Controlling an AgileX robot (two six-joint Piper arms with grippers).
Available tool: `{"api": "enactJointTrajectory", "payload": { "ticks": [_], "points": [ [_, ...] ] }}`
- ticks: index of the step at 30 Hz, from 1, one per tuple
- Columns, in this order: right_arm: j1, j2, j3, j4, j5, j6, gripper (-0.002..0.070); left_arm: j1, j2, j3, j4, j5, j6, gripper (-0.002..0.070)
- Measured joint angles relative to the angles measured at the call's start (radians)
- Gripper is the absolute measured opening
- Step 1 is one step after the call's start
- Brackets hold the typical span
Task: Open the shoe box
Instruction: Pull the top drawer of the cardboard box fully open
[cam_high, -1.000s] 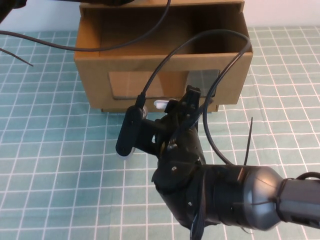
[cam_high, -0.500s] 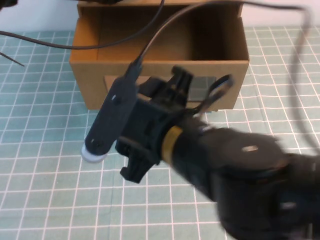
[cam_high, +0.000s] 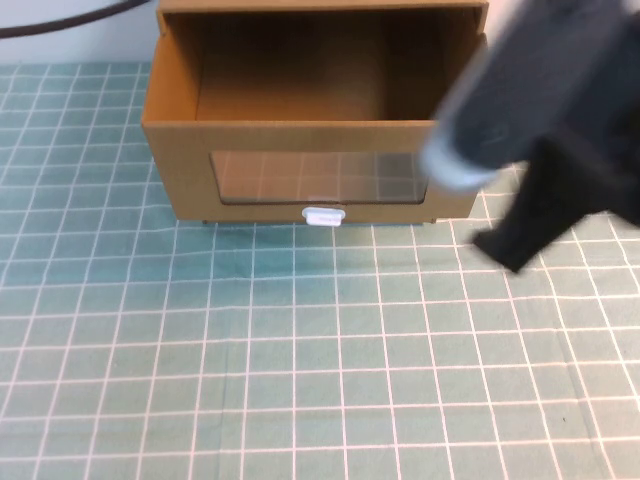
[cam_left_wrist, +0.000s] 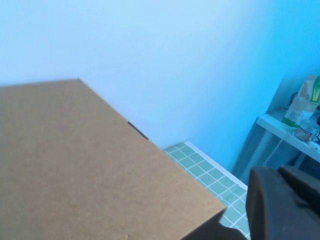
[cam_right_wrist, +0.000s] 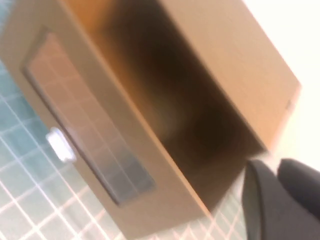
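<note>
Shoe box (cam_high: 180, 180) open, empty. Right gripper (cam_right_wrist: 276, 172) beside it, left gripper (cam_left_wrist: 281, 172) by its top; fingers of both closed, empty.

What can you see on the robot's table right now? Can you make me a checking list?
Surface: green checked mat covers the table.
Job's things: cardboard box is pulled open, with nothing seen inside; see-through window and white handle are on its front.
Clutter: nothing seen.
Grippers: left gripper is above the box's top; right gripper is raised beside the box's right end, off the handle.
Cables: one dark cable is at the far left.
Surroundings: pale wall; shelf with bottles.
</note>
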Motion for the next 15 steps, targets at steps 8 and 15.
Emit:
{"api": "enactJointTrajectory", "payload": {
  "ticks": [8, 15],
  "points": [
    [0.000, -0.267, 0.133, 0.126, -0.009, -0.065, -0.0010, 0.000, -0.144, 0.000, 0.194, 0.137, -0.096, -0.0005],
    [0.000, -0.466, 0.361, 0.170, 0.050, -0.067, -0.0013, 0.000, -0.283, 0.000, 0.340, 0.340, -0.145, -0.0005]
  ]
}}
